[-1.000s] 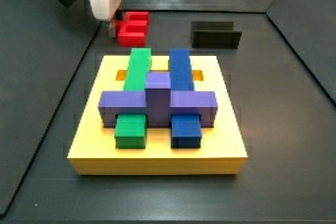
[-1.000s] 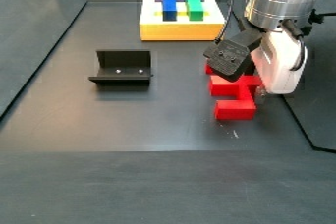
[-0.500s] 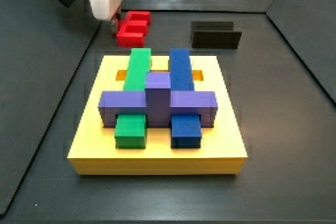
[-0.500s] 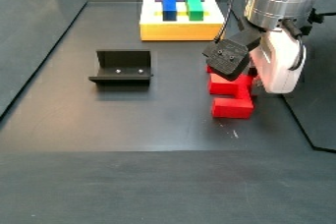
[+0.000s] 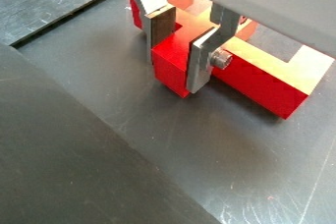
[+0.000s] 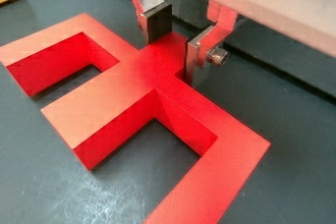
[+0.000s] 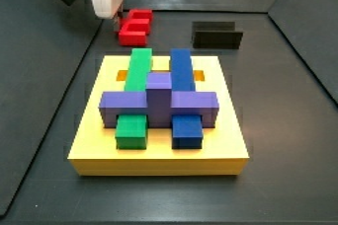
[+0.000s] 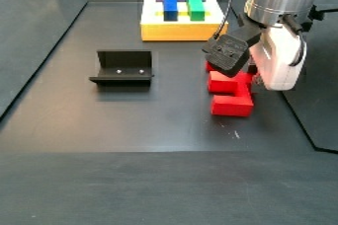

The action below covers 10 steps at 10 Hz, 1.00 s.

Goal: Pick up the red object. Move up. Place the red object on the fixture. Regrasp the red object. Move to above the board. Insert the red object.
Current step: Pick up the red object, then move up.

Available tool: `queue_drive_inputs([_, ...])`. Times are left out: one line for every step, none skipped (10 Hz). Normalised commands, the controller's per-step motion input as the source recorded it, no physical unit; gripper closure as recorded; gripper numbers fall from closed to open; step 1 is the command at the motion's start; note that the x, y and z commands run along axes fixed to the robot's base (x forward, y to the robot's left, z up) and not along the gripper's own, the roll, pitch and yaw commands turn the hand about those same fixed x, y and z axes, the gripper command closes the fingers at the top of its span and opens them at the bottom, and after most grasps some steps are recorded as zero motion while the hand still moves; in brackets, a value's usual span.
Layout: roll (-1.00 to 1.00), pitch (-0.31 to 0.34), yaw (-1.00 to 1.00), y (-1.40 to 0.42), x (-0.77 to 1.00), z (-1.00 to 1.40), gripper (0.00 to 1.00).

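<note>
In a side view the fixture (image 8: pixel 123 68) stood at the left on the dark surface (image 8: pixel 119 120), well apart from the other things. Behind it, near the back wall, was the yellow board (image 8: pixel 179 27) with its blue, green and purple blocks; the blocks were small there but easy to tell apart. At the right the red object (image 8: pixel 232 93) lay on the surface, and the claw (image 8: pixel 227 68) was down on it. Its fingers could hardly be seen in this view, because the white body of the arm and a dark part covered them.

In a side view from the other end, the board (image 7: pixel 160 120) filled the foreground, the red object (image 7: pixel 134 27) lay beyond it at the back, and the fixture (image 7: pixel 216 36) stood to the right of it. The claw (image 7: pixel 110 16) was cut off by the upper edge.

In both wrist views the fingers (image 5: pixel 159 28) (image 6: pixel 206 51) stood on two sides of a narrow bar of the red object (image 5: pixel 178 63) (image 6: pixel 138 100), and the claw (image 5: pixel 182 43) (image 6: pixel 179 39) seemed to pinch it, with the pads on the red faces. The far end of the object was out of the frame.
</note>
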Motion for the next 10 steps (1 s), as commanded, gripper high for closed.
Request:
queue_drive_inputs([0.0, 0.0, 0.0, 0.0, 0.0, 0.0, 1.0])
queue_drive_inputs([0.0, 0.0, 0.0, 0.0, 0.0, 0.0, 1.0])
queue_drive_inputs([0.0, 0.0, 0.0, 0.0, 0.0, 0.0, 1.0])
queue_drive_inputs([0.0, 0.0, 0.0, 0.0, 0.0, 0.0, 1.0])
queue_drive_inputs([0.0, 0.0, 0.0, 0.0, 0.0, 0.0, 1.0])
queue_drive_inputs([0.0, 0.0, 0.0, 0.0, 0.0, 0.0, 1.0])
queue_drive_inputs([0.0, 0.0, 0.0, 0.0, 0.0, 0.0, 1.0])
queue_drive_inputs([0.0, 0.0, 0.0, 0.0, 0.0, 0.83, 1.0])
queue_drive_inputs([0.0, 0.029, 0.02, 0.01, -0.05, 0.79, 1.0])
queue_drive_inputs([0.0, 0.058, 0.02, 0.01, -0.08, 0.7, 1.0])
